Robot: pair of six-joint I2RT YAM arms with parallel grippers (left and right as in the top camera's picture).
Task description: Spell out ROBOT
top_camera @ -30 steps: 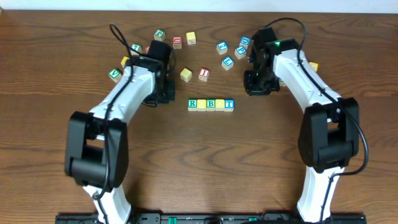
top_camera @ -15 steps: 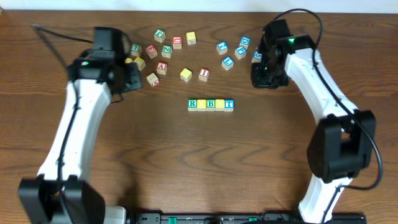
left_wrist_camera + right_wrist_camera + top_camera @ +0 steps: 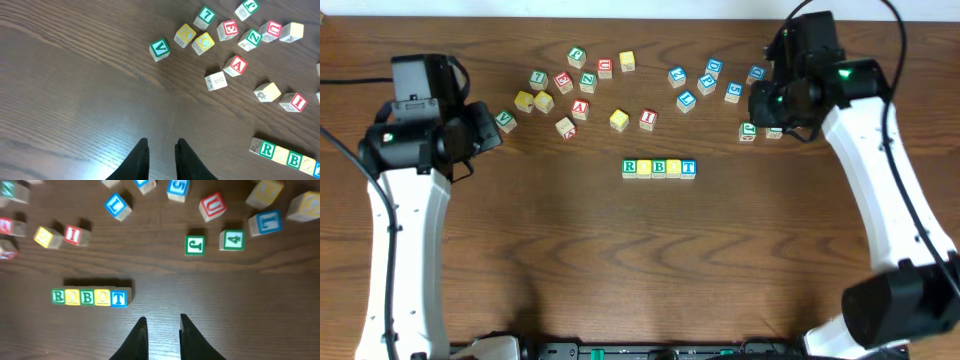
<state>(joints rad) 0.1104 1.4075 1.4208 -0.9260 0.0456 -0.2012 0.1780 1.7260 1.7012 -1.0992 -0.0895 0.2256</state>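
Observation:
Five cubes stand in a touching row mid-table: green R (image 3: 630,167), a yellow cube (image 3: 644,167), green B (image 3: 659,167), a second yellow cube (image 3: 674,167), blue T (image 3: 689,167). The right wrist view reads them as R (image 3: 58,296), B (image 3: 87,297), T (image 3: 119,298), up and left of my right gripper (image 3: 162,321). My left gripper (image 3: 161,144) hangs over bare wood, with the R (image 3: 268,148) and B (image 3: 294,160) far to its right. Both grippers are slightly open, tips a narrow gap apart, and neither holds anything.
Loose cubes lie scattered along the back: a green V (image 3: 505,121), red A (image 3: 580,108), red I (image 3: 648,119), a yellow cube (image 3: 619,120), blue-lettered cubes (image 3: 686,99). Green J (image 3: 194,245) and green 4 (image 3: 232,240) sit beyond my right gripper.
Both arms have swung outward from the middle, the left to the far left, the right to the right and back. The row of cubes has not moved.

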